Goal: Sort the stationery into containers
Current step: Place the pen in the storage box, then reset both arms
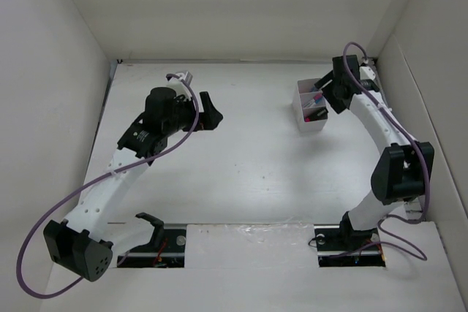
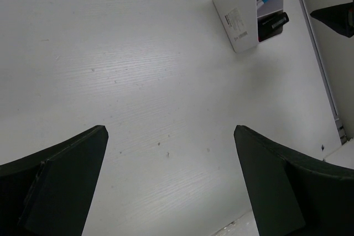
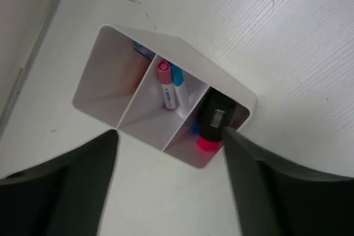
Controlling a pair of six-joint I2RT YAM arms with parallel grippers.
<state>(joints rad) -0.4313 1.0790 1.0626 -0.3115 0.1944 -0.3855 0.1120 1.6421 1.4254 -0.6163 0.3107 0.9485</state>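
My right end effector (image 3: 168,136) hangs spread and empty straight above the box (image 3: 99,75) at the far right of the desk (image 1: 248,173), with a black marker (image 3: 214,120) inside. The left end effector (image 2: 171,131), also spread, is well off left.

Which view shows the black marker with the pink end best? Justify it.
Right wrist: the black marker with the pink end sits close and large inside the white plastic divided box. Left wrist shows the marker small and distant; top external, a dark speck.
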